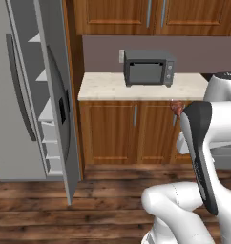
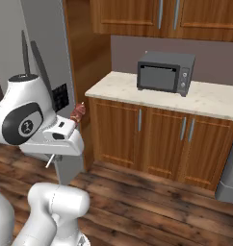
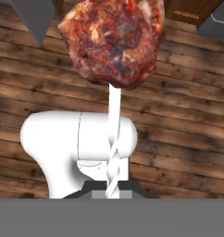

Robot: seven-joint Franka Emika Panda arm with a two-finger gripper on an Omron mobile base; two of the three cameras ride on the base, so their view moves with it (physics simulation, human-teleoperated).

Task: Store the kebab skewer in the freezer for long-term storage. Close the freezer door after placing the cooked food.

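1. The gripper [image 3: 113, 192] is closed tight on the thin pale stick of the kebab skewer [image 3: 115, 41], which rises from between the finger tips at the bottom of the hand view.
2. The reddish-brown meat chunks sit at the far end of the stick, held up in the air above the wood plank floor [image 3: 188, 139].
3. From the right base view, the skewer [image 2: 78, 113] pokes up just beyond the white hand, in front of the freezer door [image 2: 53, 72].
4. From the left base view, the meat [image 1: 176, 106] peeks out beside the arm, level with the counter front.
5. The freezer [image 1: 17, 95] stands on the left with its door [image 1: 60, 105] swung open, white shelves visible inside.
6. A dark grey microwave [image 1: 149, 67] sits on the pale counter [image 1: 103, 86], well apart from the skewer.
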